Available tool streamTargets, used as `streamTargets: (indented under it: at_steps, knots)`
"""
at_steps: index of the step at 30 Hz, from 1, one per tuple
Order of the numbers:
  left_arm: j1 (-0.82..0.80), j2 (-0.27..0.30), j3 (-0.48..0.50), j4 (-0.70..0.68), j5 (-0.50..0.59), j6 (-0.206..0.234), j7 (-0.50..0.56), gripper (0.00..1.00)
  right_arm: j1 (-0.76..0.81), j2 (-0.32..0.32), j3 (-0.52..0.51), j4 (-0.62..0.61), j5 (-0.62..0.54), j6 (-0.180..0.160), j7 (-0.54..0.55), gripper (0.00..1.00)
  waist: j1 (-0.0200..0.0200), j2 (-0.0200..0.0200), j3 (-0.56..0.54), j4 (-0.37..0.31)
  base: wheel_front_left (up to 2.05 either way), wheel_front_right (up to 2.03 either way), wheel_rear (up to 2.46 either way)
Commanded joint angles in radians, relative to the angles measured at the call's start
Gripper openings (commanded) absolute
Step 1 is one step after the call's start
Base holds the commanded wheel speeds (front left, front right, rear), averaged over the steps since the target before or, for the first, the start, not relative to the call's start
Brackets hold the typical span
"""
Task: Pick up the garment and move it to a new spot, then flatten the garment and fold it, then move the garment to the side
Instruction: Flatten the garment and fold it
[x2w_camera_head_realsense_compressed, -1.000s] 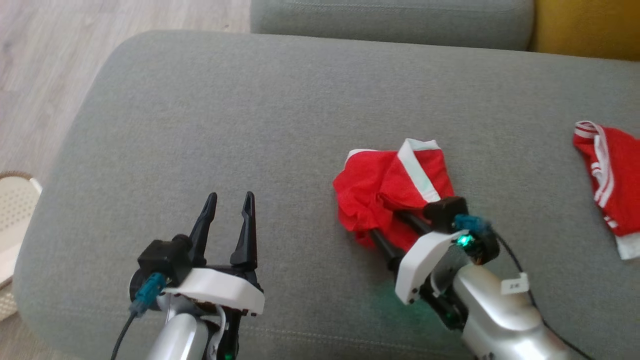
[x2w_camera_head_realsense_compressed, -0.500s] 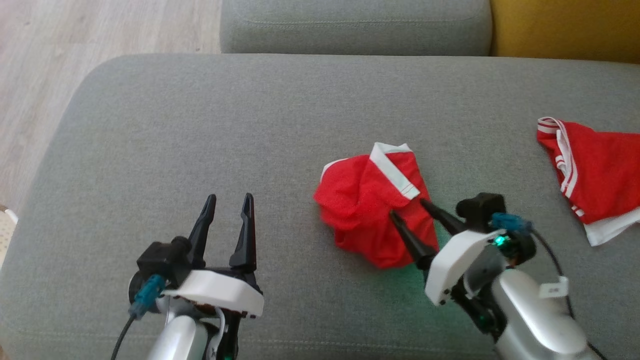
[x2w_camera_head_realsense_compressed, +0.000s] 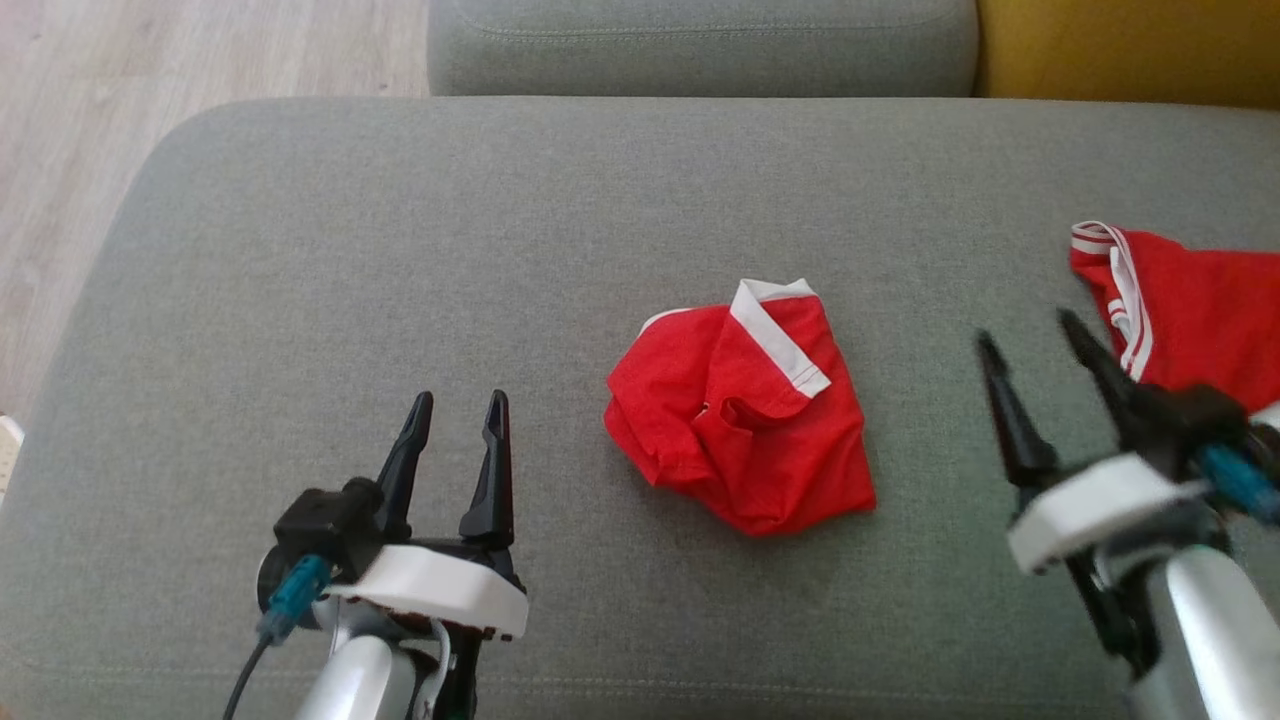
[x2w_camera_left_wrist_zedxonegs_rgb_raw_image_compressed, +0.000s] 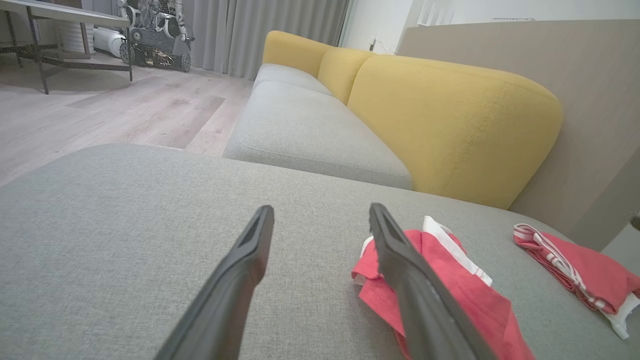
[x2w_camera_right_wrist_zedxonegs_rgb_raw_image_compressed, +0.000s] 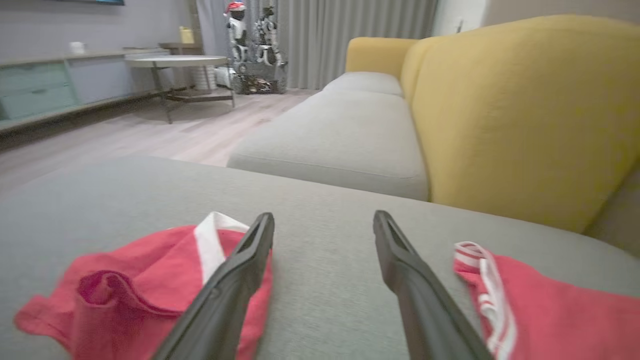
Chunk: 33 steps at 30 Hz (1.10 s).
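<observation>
Head view: garment (x2w_camera_head_realsense_compressed: 740, 410) crumpled, not yet flattened; left gripper (x2w_camera_head_realsense_compressed: 461, 398) at seven o'clock, right gripper (x2w_camera_head_realsense_compressed: 1028, 330) at four o'clock, both apart, empty.

Head camera looks down on the cushion (x2w_camera_head_realsense_compressed: 400, 250); wrist cameras skim low, all sharing the crumpled garment (x2w_camera_head_realsense_compressed: 740, 410).

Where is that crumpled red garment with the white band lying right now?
In the head view, the crumpled red garment lies loose mid-cushion on the grey sofa seat, between the open left gripper and right gripper, touching neither.
</observation>
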Motion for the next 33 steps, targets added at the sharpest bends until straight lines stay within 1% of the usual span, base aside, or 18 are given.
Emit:
streamTargets:
  at_steps: [1,6,8,12,13,14,19,24,28,33]
  knots:
    - [-0.038,0.005,0.037,-0.039,0.009,-0.004,-0.006,1.0,0.006,-0.001,0.001,-0.034,-0.029,-0.001,-0.025,1.0,0.0,0.0,0.002,-0.001,0.0,0.0,0.0]
    - [-0.035,0.005,0.04,-0.05,0.013,-0.011,-0.006,1.0,0.051,0.051,-0.113,-0.007,-0.144,-0.001,-0.144,1.0,0.0,0.0,0.009,-0.011,0.0,0.0,0.0]
    - [-0.031,0.005,0.041,-0.056,0.015,-0.014,-0.006,1.0,0.061,0.071,-0.138,0.013,-0.181,-0.001,-0.174,1.0,0.0,0.0,0.009,-0.015,0.0,0.0,0.0]
    - [-0.022,0.005,0.038,-0.062,0.02,-0.017,-0.006,1.0,0.063,0.099,-0.17,0.051,-0.214,-0.001,-0.208,1.0,0.0,0.0,0.009,-0.02,0.0,0.0,0.0]
    - [-0.02,0.005,0.036,-0.063,0.02,-0.017,-0.006,1.0,0.06,0.104,-0.172,0.059,-0.217,-0.001,-0.214,0.64,0.0,0.0,0.009,-0.021,0.0,0.0,0.0]
    - [-0.02,0.005,0.034,-0.064,0.021,-0.018,-0.006,1.0,0.055,0.108,-0.172,0.067,-0.215,-0.001,-0.218,0.0,0.0,0.0,0.011,-0.02,0.0,0.0,0.0]
    - [-0.028,0.005,0.025,-0.061,0.03,-0.026,-0.006,1.0,0.014,0.115,-0.12,0.114,-0.197,-0.001,-0.227,0.0,0.0,0.0,0.031,-0.007,0.0,0.0,0.0]
    - [-0.044,0.005,0.018,-0.057,0.032,-0.033,-0.006,1.0,-0.059,0.11,-0.05,0.194,-0.168,-0.001,-0.222,0.0,0.0,0.0,0.063,0.025,0.0,0.0,0.0]
    - [-0.054,0.005,0.007,-0.052,0.029,-0.034,-0.006,1.0,-0.129,0.101,0.014,0.287,-0.123,-0.001,-0.211,0.0,0.0,0.0,0.09,0.058,0.0,0.0,0.0]
    - [-0.072,0.005,-0.01,-0.048,0.022,-0.034,-0.006,1.0,-0.203,0.07,0.077,0.426,-0.09,-0.001,-0.208,0.0,0.0,0.0,0.121,0.103,0.0,0.0,0.0]
